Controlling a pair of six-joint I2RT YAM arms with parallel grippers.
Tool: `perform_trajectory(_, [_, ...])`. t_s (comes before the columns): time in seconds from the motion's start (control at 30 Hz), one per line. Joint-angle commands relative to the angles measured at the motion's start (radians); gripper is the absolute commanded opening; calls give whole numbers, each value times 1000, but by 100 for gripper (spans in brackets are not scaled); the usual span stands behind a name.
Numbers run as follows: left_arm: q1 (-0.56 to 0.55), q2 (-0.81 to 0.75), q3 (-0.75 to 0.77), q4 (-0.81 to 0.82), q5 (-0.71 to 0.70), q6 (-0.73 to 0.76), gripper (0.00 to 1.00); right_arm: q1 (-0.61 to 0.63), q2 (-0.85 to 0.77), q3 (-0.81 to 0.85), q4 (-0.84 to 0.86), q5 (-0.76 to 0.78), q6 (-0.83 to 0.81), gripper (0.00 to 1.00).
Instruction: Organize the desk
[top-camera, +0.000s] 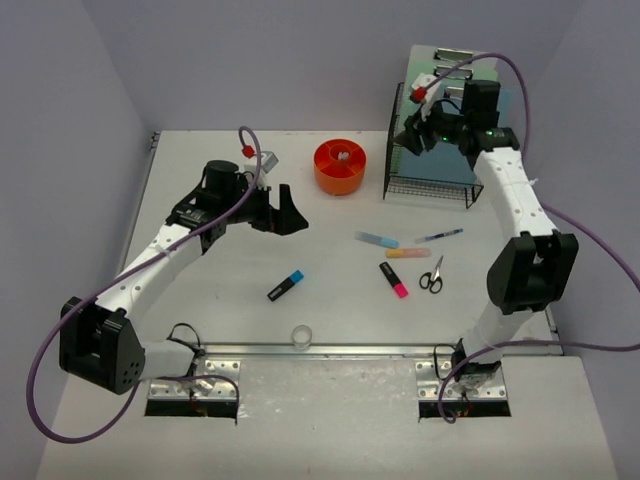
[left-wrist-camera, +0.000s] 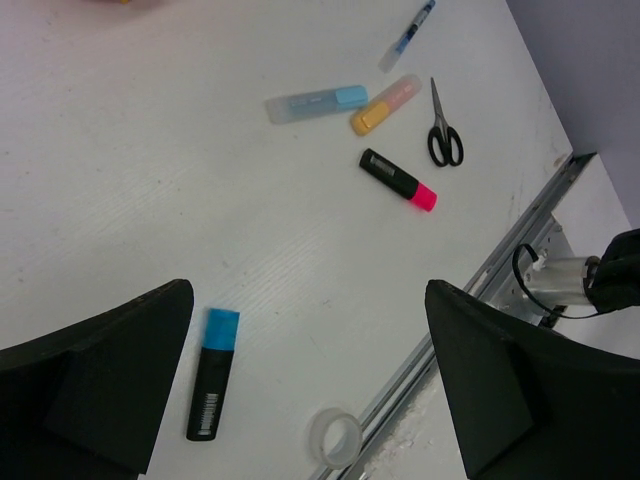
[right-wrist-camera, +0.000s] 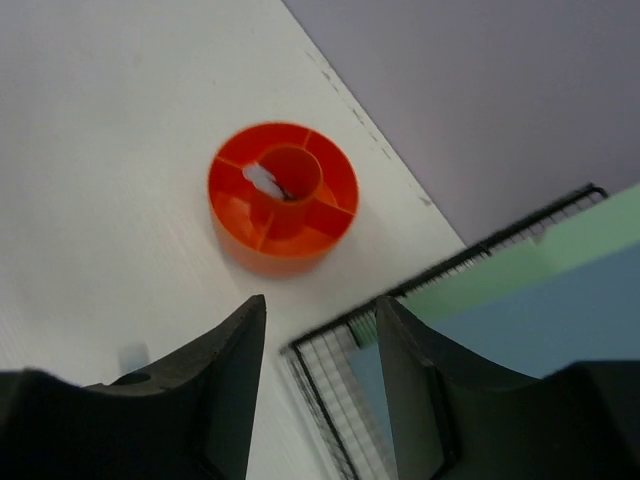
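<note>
The white desk (top-camera: 200, 170) holds loose items. A black-and-blue highlighter (top-camera: 286, 286) lies left of centre and shows in the left wrist view (left-wrist-camera: 212, 375). A pale blue highlighter (top-camera: 376, 239), an orange one (top-camera: 407, 253), a black-and-pink one (top-camera: 394, 280), scissors (top-camera: 432, 275) and a pen (top-camera: 439, 236) lie right of centre. A clear tape roll (top-camera: 301, 336) sits by the front rail. My left gripper (top-camera: 285, 213) is open and empty above the desk's middle (left-wrist-camera: 305, 300). My right gripper (top-camera: 414, 137) is open and empty, raised over the rack's left edge (right-wrist-camera: 320, 305).
An orange round organizer (top-camera: 340, 166) with compartments stands at the back centre and shows in the right wrist view (right-wrist-camera: 284, 200). A black wire rack (top-camera: 430, 182) holding green and blue clipboards (top-camera: 455, 70) stands at the back right. Lavender walls enclose the desk.
</note>
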Motion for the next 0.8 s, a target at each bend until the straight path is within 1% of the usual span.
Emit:
perform_trajectory(0.0, [5,-4,47,6,-5,73,100,-72,18,134,-591,-97,-528,48])
perform_trajectory(0.03, [4,-4,47,9,-7,75,100,-75,30,145,-712,-70,-601,48])
perform_trajectory(0.07, [4,-4,47,7,-7,76,100,-76,48,146,-780,2,-700,48])
perform_trajectory(0.1, [3,-4,47,5,-7,76,100,-76,58,140,-804,91,-740,48])
perform_trajectory(0.17, [1,-4,45,1,-7,79,100,-70,87,140,-846,173,-807,46])
perform_trajectory(0.3, [-1,-4,44,-4,-11,78,100,-35,140,145,-874,344,-838,42])
perform_trajectory(0.37, [-1,-4,45,-6,-14,76,100,-13,142,127,-839,403,-836,41])
perform_trajectory(0.47, [-1,-3,44,-5,-12,66,100,23,126,1,-725,491,-850,43])
perform_trajectory(0.53, [-1,5,50,-6,-6,64,100,45,130,-48,-679,541,-878,44])
perform_trajectory(0.63, [-1,17,61,-20,-1,67,100,62,163,-102,-662,611,-895,45])
perform_trajectory(0.77, [-1,17,57,-21,-2,71,100,79,197,-153,-646,664,-912,46])
